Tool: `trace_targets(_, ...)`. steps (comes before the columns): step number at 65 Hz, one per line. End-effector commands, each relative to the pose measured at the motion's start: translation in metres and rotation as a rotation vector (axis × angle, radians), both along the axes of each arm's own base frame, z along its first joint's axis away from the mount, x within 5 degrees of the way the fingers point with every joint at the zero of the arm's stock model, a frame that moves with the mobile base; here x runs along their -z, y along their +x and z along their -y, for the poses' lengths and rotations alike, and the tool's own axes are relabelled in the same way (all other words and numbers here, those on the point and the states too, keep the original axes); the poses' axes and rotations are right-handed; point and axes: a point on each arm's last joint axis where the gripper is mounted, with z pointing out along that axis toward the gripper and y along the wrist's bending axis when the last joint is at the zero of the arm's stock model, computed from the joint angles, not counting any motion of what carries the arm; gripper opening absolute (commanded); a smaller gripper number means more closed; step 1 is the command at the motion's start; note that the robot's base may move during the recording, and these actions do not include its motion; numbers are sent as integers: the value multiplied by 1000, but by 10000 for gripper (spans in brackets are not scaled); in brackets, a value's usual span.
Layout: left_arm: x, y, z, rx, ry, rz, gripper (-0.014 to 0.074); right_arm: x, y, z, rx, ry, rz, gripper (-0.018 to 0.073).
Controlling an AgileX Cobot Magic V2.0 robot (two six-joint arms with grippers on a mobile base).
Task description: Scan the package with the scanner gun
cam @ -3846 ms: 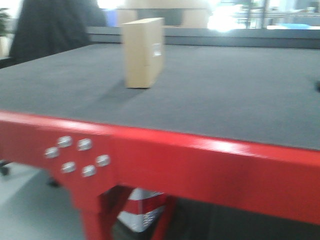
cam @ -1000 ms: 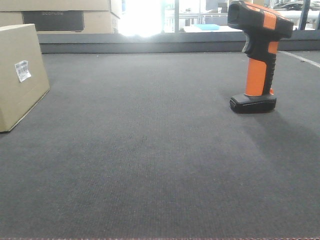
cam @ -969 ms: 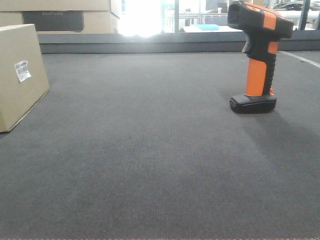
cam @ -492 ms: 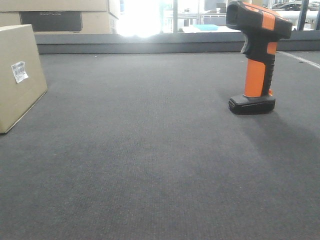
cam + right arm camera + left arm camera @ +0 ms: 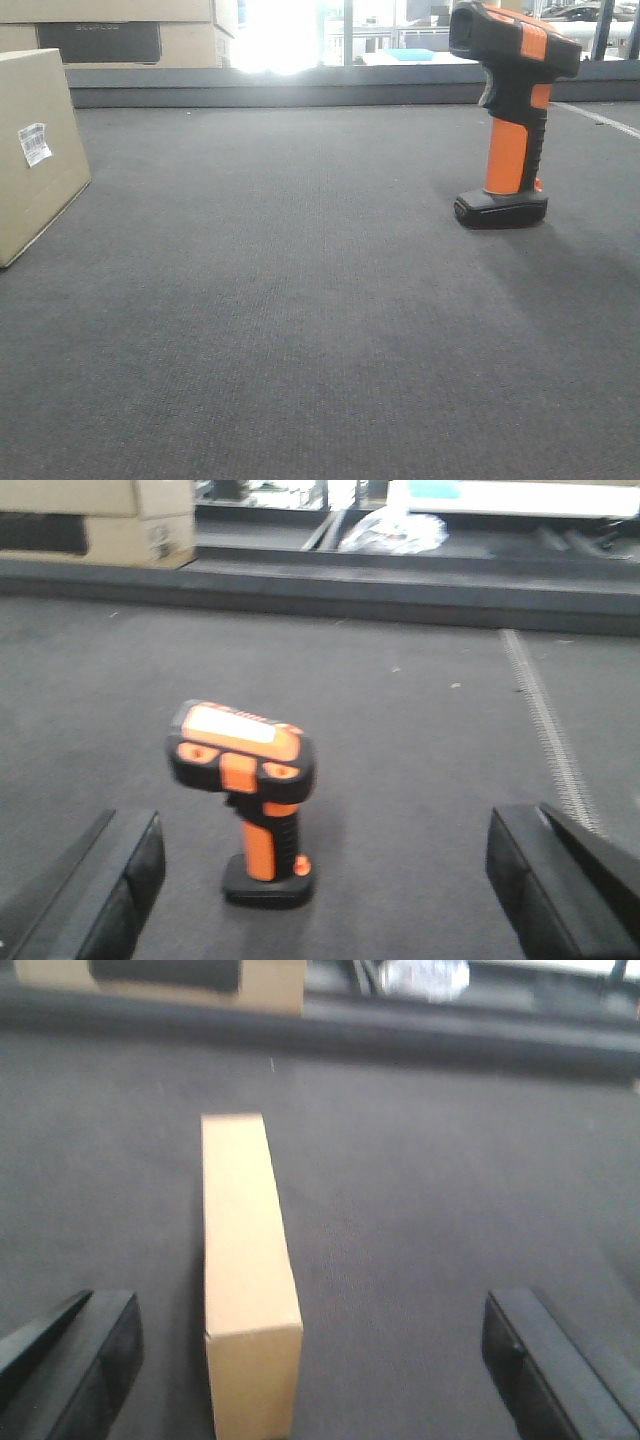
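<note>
**A:** Though covered all over in dark grey fabric, reads plainly as one wide desk, closed at the back by a low raised ledge.

**B:** Biggest thing on it?

**A:** The package. Plain tan cardboard, standing on a narrow side at the left of the front view, cut off by the frame. From the left wrist, the same package, running lengthwise away from the camera.

**B:** Any other cardboard?

**A:** Stacked cardboard boxes with a dark panel, beyond the ledge, well apart from the package.

**B:** And the tools?

**A:** Left tool spread wide, black fingers at either edge of its view. Package's near end between them, closer to the left finger, touching neither. Gripping nothing. Right tool likewise parted wide and gripping nothing, fingers low in the corners.

**B:** Where the scanner gun?

**A:** Scanner gun upright on its flat black base at the right of the desk, well apart from the package. Orange handle, black head with an orange stripe, nose turned toward the package's side. From the right wrist, scanner gun between the parted fingers, nearer the left one, touched by neither.

**B:** Smallest thing?

**A:** White barcode label, high on the package's face turned toward the scanner gun. Print too small to read.
</note>
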Motion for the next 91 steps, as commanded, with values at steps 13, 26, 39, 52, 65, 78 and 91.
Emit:
trace_targets(13, -26, 67, 2, 42, 2, -303, 587, -8, 21, -12, -79, -23, -38, 561)
trace_targets(26, -31, 129, -6, 14, 101, -502, 587, -8, 22, -16, -108, -24, -43, 561)
trace_targets(39, -17, 189, -8, 15, 107, -577, 587, -8, 21, -17, -116, -24, -43, 561)
trace_targets(52, 18, 231, -12, 0, 144, -680, 587, -8, 21, -17, -116, -24, -45, 561)
trace_targets(65, 51, 255, -14, 3, 151, -758, 587, -8, 21, -17, -116, -24, -45, 561)
trace_targets(78, 77, 268, -14, 7, 149, -823, 587, -8, 21, -17, -116, -24, -45, 561)
trace_targets(91, 88, 272, -14, -3, 134, -872, 571, -8, 21, -17, -116, -24, -43, 561)
